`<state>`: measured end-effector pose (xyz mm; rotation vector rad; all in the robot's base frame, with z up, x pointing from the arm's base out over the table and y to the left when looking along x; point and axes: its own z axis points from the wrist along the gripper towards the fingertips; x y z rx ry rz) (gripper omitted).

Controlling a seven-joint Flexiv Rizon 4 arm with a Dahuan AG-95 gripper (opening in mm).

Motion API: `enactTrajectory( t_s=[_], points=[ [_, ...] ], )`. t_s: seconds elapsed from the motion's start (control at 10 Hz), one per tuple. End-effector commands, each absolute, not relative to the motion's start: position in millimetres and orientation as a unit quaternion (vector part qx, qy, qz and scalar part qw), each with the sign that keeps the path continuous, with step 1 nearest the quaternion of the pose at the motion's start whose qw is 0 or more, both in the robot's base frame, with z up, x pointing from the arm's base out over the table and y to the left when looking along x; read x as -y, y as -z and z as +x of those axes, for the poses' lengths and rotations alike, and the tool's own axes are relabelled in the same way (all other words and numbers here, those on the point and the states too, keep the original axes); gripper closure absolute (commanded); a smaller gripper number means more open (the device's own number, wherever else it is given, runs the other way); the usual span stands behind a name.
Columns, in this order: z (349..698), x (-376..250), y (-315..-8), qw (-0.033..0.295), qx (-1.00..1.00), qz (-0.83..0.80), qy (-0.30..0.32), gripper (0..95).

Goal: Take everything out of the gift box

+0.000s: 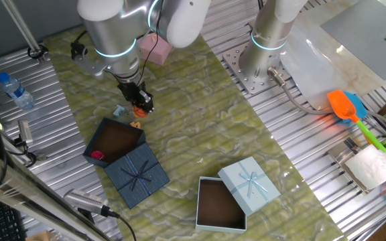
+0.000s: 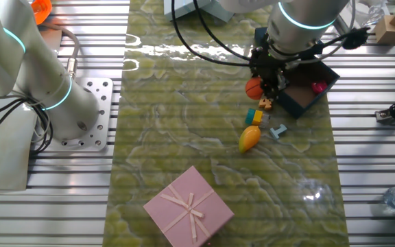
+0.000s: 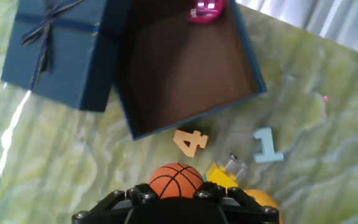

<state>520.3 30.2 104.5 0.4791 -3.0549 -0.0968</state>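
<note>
gripper closed on small orange basketball, held just outside navy gift box | box open, lid leant on its side | pink toy left inside, far corner | orange "4", teal "1", yellow pc seen on mat beside box

The arm reaches down over the table, its hand pointing downward, fingers closed.

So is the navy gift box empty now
No, a pink toy is lying in a far corner of the gift box, as the hand view shows.
</note>
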Motion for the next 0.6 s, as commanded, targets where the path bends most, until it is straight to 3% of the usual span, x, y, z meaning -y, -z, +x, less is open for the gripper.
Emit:
enactTrajectory(
  t_s=[0.1,0.2,0.3,0.6],
  points=[
    [522.1,-31.0,-102.7,0.019,0.998,0.060,0.028,95.0],
    [522.9,-31.5,-102.0,0.019,0.998,0.051,0.028,95.0],
    [523.7,-31.9,-101.2,0.019,0.998,0.049,0.025,76.0],
    [523.9,-32.0,-101.0,0.016,0.999,0.038,0.021,76.0]
  ],
)
